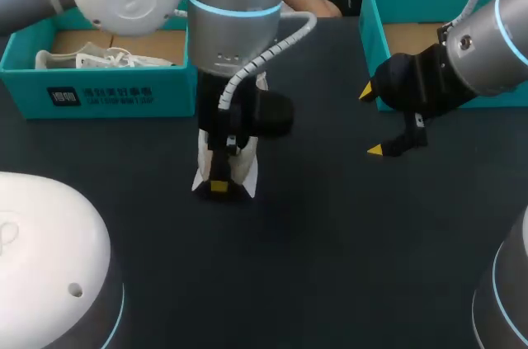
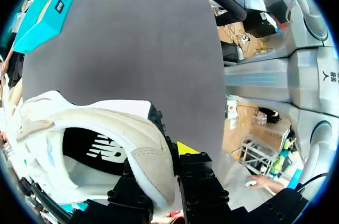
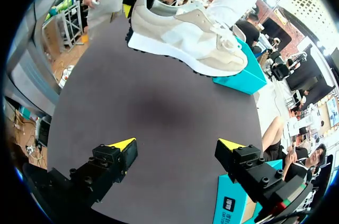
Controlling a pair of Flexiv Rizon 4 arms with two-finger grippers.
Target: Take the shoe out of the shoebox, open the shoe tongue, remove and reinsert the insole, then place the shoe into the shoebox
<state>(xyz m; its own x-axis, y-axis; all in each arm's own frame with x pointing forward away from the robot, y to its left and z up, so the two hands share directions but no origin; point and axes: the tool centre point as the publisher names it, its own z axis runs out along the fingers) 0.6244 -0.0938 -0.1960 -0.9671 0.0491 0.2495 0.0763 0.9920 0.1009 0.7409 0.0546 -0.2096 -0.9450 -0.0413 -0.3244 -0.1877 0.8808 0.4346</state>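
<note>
Left gripper (image 2: 159, 161): pinches the heel collar (image 2: 143, 144) of the sneaker (image 2: 95, 123), with one finger inside the opening and the other against the outer heel wall.
Purpose of hold: to carry the sneaker by the heel.
Sneaker position: out of both boxes, in the air under the left arm and just beside the left shoebox (image 1: 99, 85). The sole faces down. The toe points toward that box and the heel away from it. The sole hangs clear of the desk.
Sneaker interior: a dark lining shows through the opening in the left wrist view. The state of the tongue is not visible.
Right gripper (image 3: 177, 145): fingers spread wide, holding nothing. It hangs above bare desk, apart from the sneaker's side and facing it.
Right shoebox (image 1: 396, 11): just beside the right gripper, open.
Left shoebox contents: the other sneaker (image 1: 91, 58) lies inside.
Obstruction: the path from the right gripper to the sneaker is open. The left arm stands directly over the heel, so access is judged best from the side or the toe end.
</note>
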